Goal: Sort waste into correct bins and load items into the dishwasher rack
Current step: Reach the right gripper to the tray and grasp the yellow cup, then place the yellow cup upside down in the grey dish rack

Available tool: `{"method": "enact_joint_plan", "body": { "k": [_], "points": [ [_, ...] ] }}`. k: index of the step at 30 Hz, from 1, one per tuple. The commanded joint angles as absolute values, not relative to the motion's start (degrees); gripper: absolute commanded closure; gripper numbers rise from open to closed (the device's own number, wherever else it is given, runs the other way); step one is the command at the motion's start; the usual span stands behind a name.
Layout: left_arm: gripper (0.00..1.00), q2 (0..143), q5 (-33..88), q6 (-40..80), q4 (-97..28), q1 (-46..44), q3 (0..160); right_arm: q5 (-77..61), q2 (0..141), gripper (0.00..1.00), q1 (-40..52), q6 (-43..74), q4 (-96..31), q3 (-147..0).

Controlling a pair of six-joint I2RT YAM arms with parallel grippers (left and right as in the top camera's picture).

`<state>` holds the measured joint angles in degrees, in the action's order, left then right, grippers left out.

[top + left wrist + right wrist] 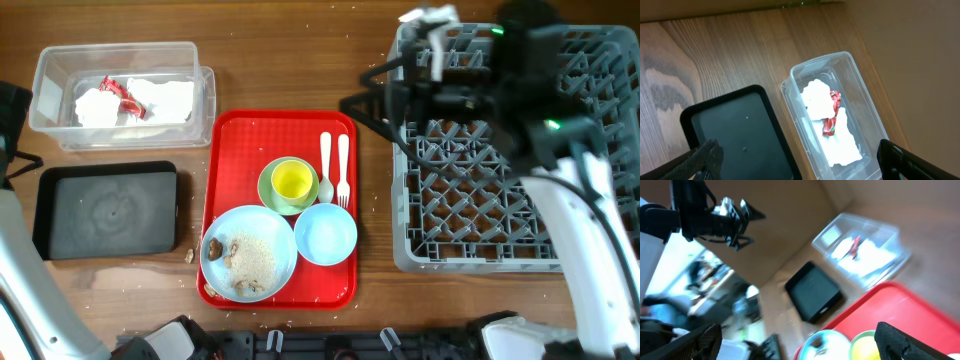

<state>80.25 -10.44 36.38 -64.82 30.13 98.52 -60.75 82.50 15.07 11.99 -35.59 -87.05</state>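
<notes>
The clear tub (195, 90) holds white napkins (100, 102) and the red-and-white wrapper (128, 98). The black tray (105, 210) lies in front of it. On the red tray (235, 140) sit the blue plate (280, 235) with crumbs (252, 262), the blue bowl (325, 235), the yellow cup (292, 180) inside the green bowl (268, 192), the spoon (326, 160) and the fork (343, 165). The grey rack (480, 200) stands at the right. My left gripper (800, 165) is open and empty, above the tub (865, 90) and black tray (730, 135). My right gripper (362, 105) hangs open and empty at the rack's left edge.
A few crumbs (188, 256) lie on the wood table between the black tray and the red tray. The right arm reaches over the rack's far half. The right wrist view is blurred, showing the tub (890, 235) and black tray (815, 290) far off.
</notes>
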Motion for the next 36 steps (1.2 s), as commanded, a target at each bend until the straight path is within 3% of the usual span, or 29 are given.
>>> {"method": "enact_joint_plan", "body": {
  "k": [1,2,3,7,10,11,13,17,20,25,28,32,35,36],
  "points": [
    [0.00,80.49,-10.52,36.93,-64.73,30.39,98.59,-31.40,89.17,0.01,30.74,23.03,-39.24,-88.33],
    [0.00,80.49,-10.50,36.93,-64.73,30.39,98.59,-14.44,91.24,0.01,39.07,24.84,-44.27,-89.91],
    [0.00,80.49,-10.52,36.93,-64.73,30.39,98.59,-8.32,93.89,0.00,44.34,24.80,-48.07,-92.14],
    [0.00,80.49,-10.52,36.93,-64.73,30.39,98.59,-4.69,106.78,0.00,52.60,22.57,-54.94,-96.55],
    [0.00,80.49,-10.52,36.93,-64.73,30.39,98.59,-2.98,111.35,0.02,52.60,19.49,-54.85,-96.53],
    [0.00,80.49,-10.52,36.93,-64.73,30.39,98.59,0.62,111.57,0.24,52.82,19.77,-53.17,-96.53],
    [0.00,80.49,-10.52,36.93,-64.73,30.39,98.59,5.21,114.61,0.37,52.86,20.47,-50.17,-96.36],
    [0.00,80.49,-10.52,36.93,-64.73,30.39,98.59,5.21,118.69,0.44,53.56,22.87,-48.95,-96.36],
    [0.00,80.49,-10.52,36.93,-64.73,30.39,98.59,6.48,119.07,0.55,53.82,23.62,-48.84,-96.31],
    [0.00,80.49,-10.52,36.93,-64.73,30.39,98.59,4.95,118.50,0.96,53.82,24.16,-50.78,-96.92],
    [0.00,80.49,-10.50,36.93,-64.73,30.39,98.59,0.99,114.69,0.96,53.58,24.64,-51.72,-97.93],
    [0.00,80.49,-10.50,36.93,-64.73,30.39,98.59,-0.49,105.19,0.96,48.62,23.18,-60.14,-106.08],
    [0.00,80.49,-10.52,36.93,-64.73,30.39,98.59,-9.78,93.62,0.96,33.45,15.42,-63.77,-106.74],
    [0.00,80.49,-10.52,36.93,-64.73,30.39,98.59,-17.61,91.00,0.96,23.11,12.62,-66.06,-106.72]
  ]
}}
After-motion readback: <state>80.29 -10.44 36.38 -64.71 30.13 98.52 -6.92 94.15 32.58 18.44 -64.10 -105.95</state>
